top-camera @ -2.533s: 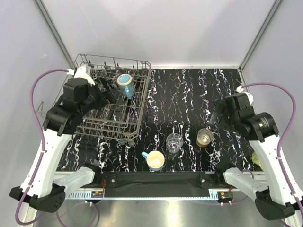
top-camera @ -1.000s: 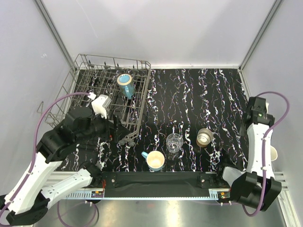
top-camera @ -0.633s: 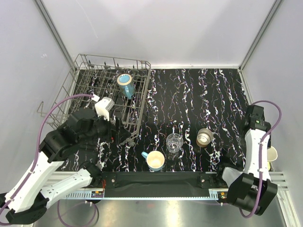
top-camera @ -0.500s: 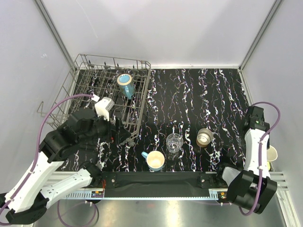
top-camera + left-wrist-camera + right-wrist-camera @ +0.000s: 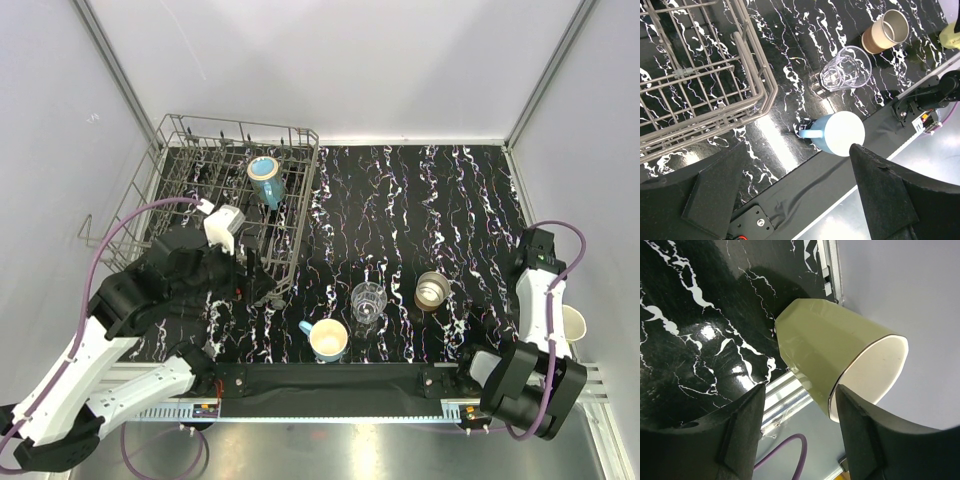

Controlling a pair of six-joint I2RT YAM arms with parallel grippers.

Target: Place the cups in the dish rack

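Note:
The grey wire dish rack point(image 5: 180, 215) stands at the back left with a teal mug point(image 5: 265, 181) inside it. On the black marbled table stand a light-blue mug point(image 5: 327, 339), a clear glass tumbler point(image 5: 368, 302) and a metal cup point(image 5: 432, 290). My left gripper point(image 5: 800, 200) hovers open and empty at the rack's front corner point(image 5: 767, 95), behind and to the left of the light-blue mug point(image 5: 840, 134). A pale green cup point(image 5: 832, 357) lies tilted at the table's right edge. My right gripper point(image 5: 801, 435) is open, one finger on each side of this cup's wall, the left finger clear of it.
The table's metal rail point(image 5: 790, 395) and a purple cable point(image 5: 785, 452) run under the pale green cup point(image 5: 574, 325). The glass tumbler point(image 5: 845, 71) and metal cup point(image 5: 887, 31) stand close together. White enclosure walls surround the table.
My left arm has moved from above the rack to its front corner. My right arm has folded back to the table's right edge, and its jaws have narrowed around the pale green cup's wall.

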